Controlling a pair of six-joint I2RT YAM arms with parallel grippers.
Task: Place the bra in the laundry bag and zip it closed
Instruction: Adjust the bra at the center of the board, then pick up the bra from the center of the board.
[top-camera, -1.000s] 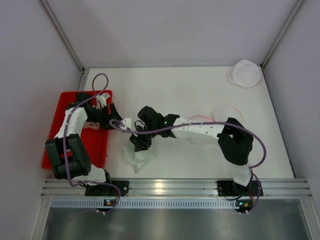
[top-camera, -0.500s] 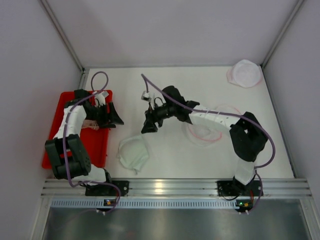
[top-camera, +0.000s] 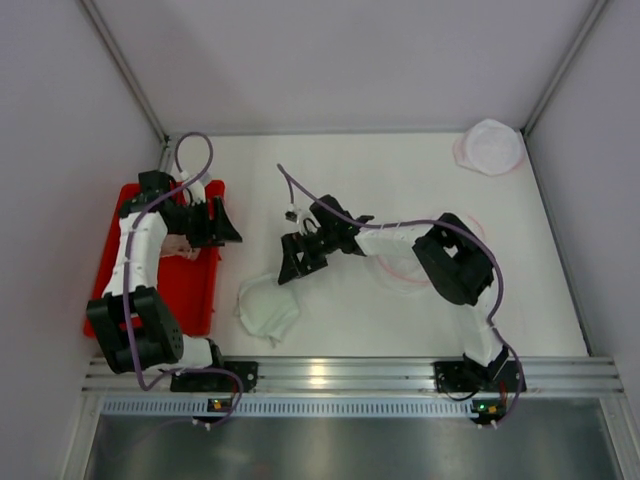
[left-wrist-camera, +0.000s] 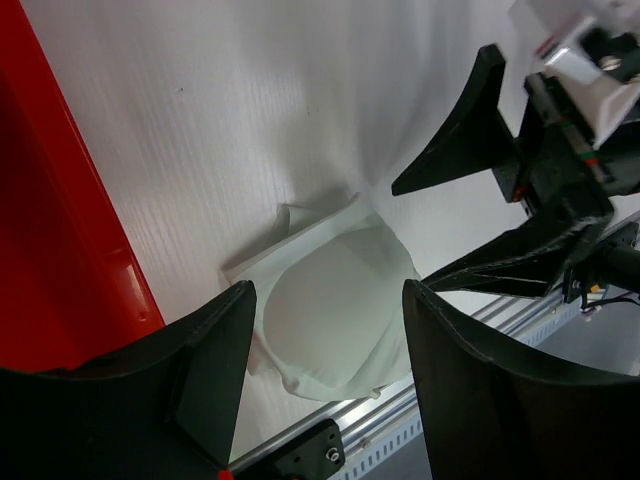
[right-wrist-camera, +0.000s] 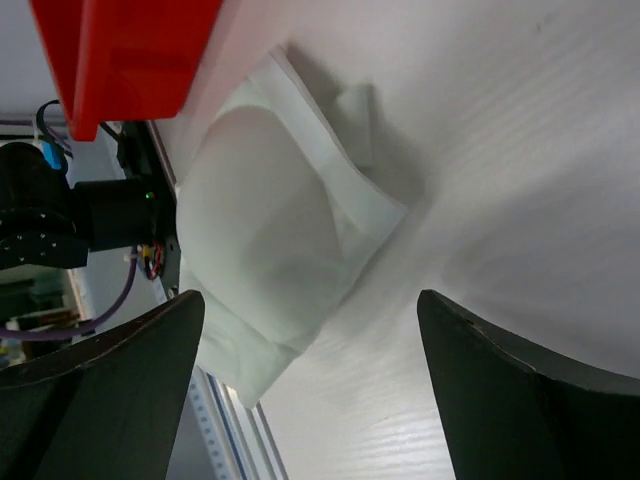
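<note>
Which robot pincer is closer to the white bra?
Right. The right pincer hangs open just past the bra's far edge, not touching. The left pincer is farther off, by the red tray.

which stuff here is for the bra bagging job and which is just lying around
For the job:
bra
pink-rimmed round bag, far right corner
similar pink-rimmed piece nearer the middle, probably also bag

Lying about:
red tray
</note>
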